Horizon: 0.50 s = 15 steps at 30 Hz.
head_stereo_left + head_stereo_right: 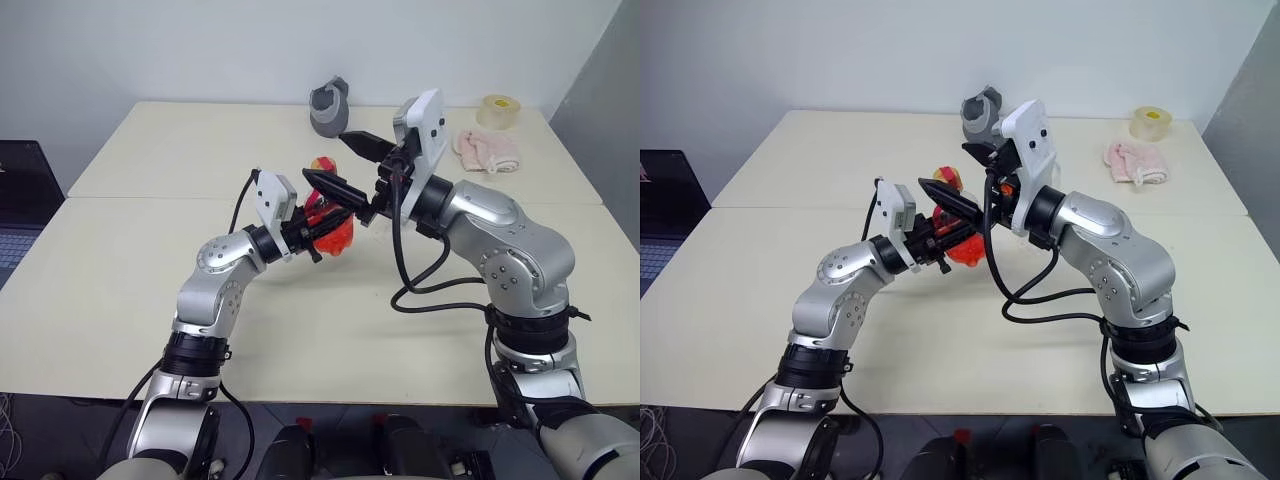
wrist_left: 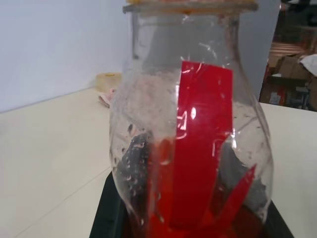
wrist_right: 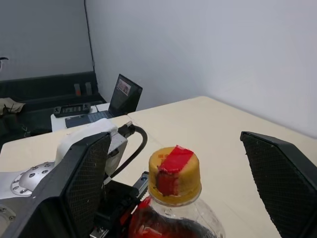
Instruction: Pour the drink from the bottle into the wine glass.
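Bottle (image 1: 328, 226) held above the pale surface (image 1: 150, 290) near its middle, clamped in the closed fingers of the left gripper (image 1: 318, 236), which grip its bulbous lower body. Red drink (image 2: 198, 218) sits low in the clear bottle, and a red label strip (image 2: 203, 139) runs up its side. Yellow cap (image 3: 174, 173), with a strip of red tape across its top, is still screwed on. Right gripper (image 3: 173, 188) is poised at the bottle's neck with its two black fingers (image 3: 81, 183) spread wide, one on either side of the cap and clear of it, holding nothing. At the far edge of the surface lie a grey cup-like object (image 1: 328, 105), a pink cloth (image 1: 487, 150) and a roll of tape (image 1: 500, 110). An open laptop (image 3: 124, 94) sits on a separate desk nearby.
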Each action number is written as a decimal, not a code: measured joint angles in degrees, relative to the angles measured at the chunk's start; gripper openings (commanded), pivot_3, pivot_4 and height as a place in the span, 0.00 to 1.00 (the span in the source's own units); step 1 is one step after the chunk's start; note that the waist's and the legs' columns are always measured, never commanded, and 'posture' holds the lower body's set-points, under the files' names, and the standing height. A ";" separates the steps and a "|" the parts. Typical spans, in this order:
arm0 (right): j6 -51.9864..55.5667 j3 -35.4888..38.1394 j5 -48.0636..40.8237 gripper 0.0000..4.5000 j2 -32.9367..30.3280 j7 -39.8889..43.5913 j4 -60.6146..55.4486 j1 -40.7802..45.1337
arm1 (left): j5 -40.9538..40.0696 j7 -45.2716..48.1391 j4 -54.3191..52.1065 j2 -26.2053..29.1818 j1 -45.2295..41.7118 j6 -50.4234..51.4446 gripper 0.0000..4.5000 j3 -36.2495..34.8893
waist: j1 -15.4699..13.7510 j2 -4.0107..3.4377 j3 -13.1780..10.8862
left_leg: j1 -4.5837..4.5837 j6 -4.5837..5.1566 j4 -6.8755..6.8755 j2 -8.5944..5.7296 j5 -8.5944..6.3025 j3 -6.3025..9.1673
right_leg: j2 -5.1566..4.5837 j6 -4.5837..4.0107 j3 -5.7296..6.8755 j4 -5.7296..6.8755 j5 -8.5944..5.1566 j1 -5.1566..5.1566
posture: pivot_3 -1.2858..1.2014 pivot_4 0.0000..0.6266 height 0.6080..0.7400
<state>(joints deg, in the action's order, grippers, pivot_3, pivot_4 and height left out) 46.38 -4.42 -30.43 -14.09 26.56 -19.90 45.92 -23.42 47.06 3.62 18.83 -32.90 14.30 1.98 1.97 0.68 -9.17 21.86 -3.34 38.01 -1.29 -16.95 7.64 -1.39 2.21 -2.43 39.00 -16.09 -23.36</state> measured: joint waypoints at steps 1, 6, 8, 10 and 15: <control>-0.15 -0.22 0.10 0.99 0.19 0.00 0.13 0.00 | 0.05 0.12 0.41 0.00 -0.38 -0.06 0.23 0.00 | 0.01 0.00 0.00 | 0.00 0.00 0.00 0.00 0.00 0.00 | 0.00 0.00 0.00 0.00 0.00 0.00 | 0.52 0.24 1.00; -2.09 -1.42 2.21 0.99 1.23 -0.31 3.07 0.44 | 0.25 0.97 1.10 -0.01 -1.11 -0.29 0.23 -0.01 | 0.17 0.00 0.00 | 0.00 0.00 0.00 0.00 0.00 0.02 | 0.01 0.00 0.01 0.00 0.00 0.00 | 0.52 0.24 1.00; -2.83 -1.42 2.81 0.99 1.24 -0.28 4.64 0.59 | 0.34 1.04 1.11 0.00 -1.18 -0.29 0.23 -0.01 | 0.27 0.00 0.00 | 0.00 0.00 0.00 0.00 0.00 0.01 | 0.00 0.00 0.00 0.01 0.00 0.00 | 0.52 0.24 1.00; -3.47 -1.45 3.48 0.99 1.22 -0.20 5.21 0.59 | 0.36 1.07 1.11 0.00 -1.25 -0.28 0.23 -0.02 | 0.36 0.00 0.00 | 0.00 0.00 0.00 0.00 0.00 0.01 | 0.00 0.00 0.00 0.00 0.00 0.00 | 0.52 0.24 1.00; -4.37 -1.44 4.64 0.99 1.18 -0.01 6.83 0.62 | 0.36 1.06 0.98 0.04 -1.22 0.13 0.23 -0.02 | 0.43 0.00 0.00 | 0.00 0.00 0.00 0.00 0.00 0.01 | 0.00 0.00 0.00 0.01 0.00 -0.01 | 0.52 0.24 1.00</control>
<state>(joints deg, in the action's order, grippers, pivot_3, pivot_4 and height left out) 42.01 -5.86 -25.79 -12.91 26.55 -13.07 46.54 -23.07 48.12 4.60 18.86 -34.12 14.43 1.96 2.40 0.68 -9.17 21.86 -3.34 38.01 -1.29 -16.95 7.65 -1.39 2.21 -2.43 39.01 -16.09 -23.37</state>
